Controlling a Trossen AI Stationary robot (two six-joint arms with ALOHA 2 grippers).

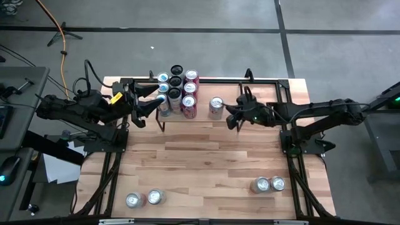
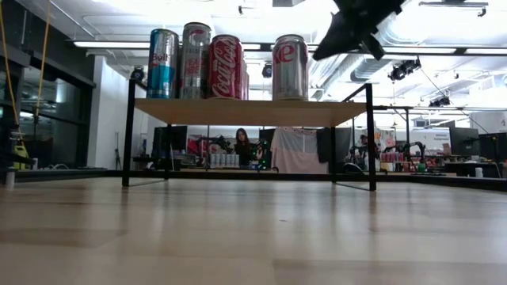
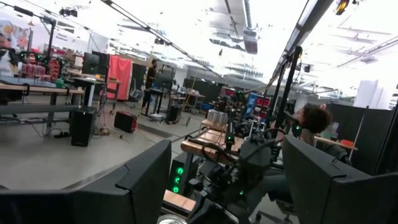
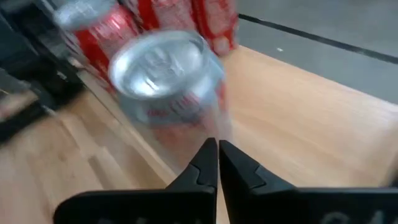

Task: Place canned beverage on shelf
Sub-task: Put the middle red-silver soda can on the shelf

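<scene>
Shelf: a low wood plank on thin black legs. It stands at the far edge of the bench, near the middle.

Silver can: it stands upright on the shelf, alone, a little apart from the other cans. In the low view it is the silver can with red letters.

Group of cans: many cans stand close together on the left part of the shelf. Some are red, some silver, some blue, some black on top. From the low view a red cola can and a blue can show in the front row.

Right tool: it is just beside the silver can, on the can's right side, over the shelf. Its two fingers are pressed together with nothing between them, as the right wrist view shows. It is not touching the can.

Left tool: it is high above the left end of the shelf, well over the tops of the cans. Its fingers are spread wide and hold nothing.

Two cans at the near right: they stand side by side near the bench's near right corner.

Two cans at the near left: they stand side by side near the bench's near left corner.

Person: someone sits far back in the room, seen under the shelf.
</scene>
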